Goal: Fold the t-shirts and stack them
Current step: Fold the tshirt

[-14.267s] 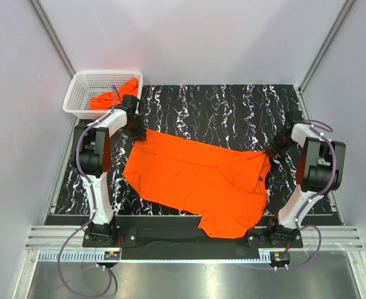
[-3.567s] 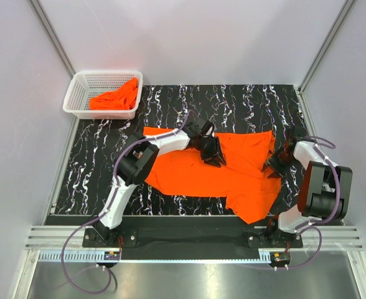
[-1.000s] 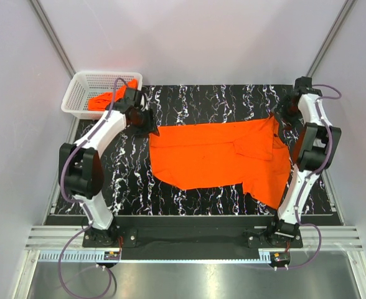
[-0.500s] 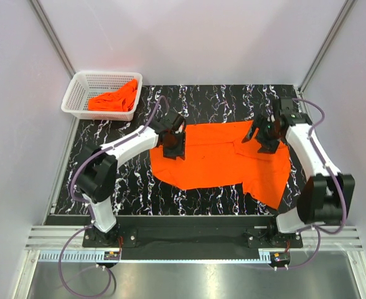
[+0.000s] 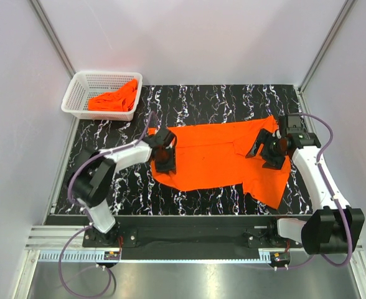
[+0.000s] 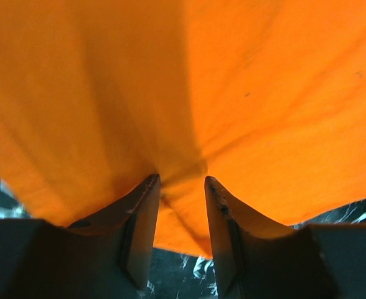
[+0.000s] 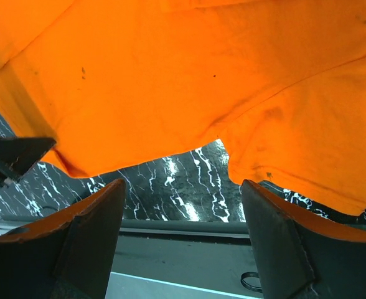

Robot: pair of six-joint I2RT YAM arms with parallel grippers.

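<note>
Left hand, fingers half apart, is straddling a pucker of the t-shirt (pinch deep before lifting); right hand is hovering, spread wide.

Lab test cell w/ plain white panel walls, alu frame posts, alu base rail.

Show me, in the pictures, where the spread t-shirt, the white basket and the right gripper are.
spread t-shirt [image 5: 211,156]: top view, the middle of its flat body.
white basket [image 5: 76,94]: top view, its left mesh wall.
right gripper [image 7: 183,187]: right wrist view, the gap midway between its fingertips.
</note>
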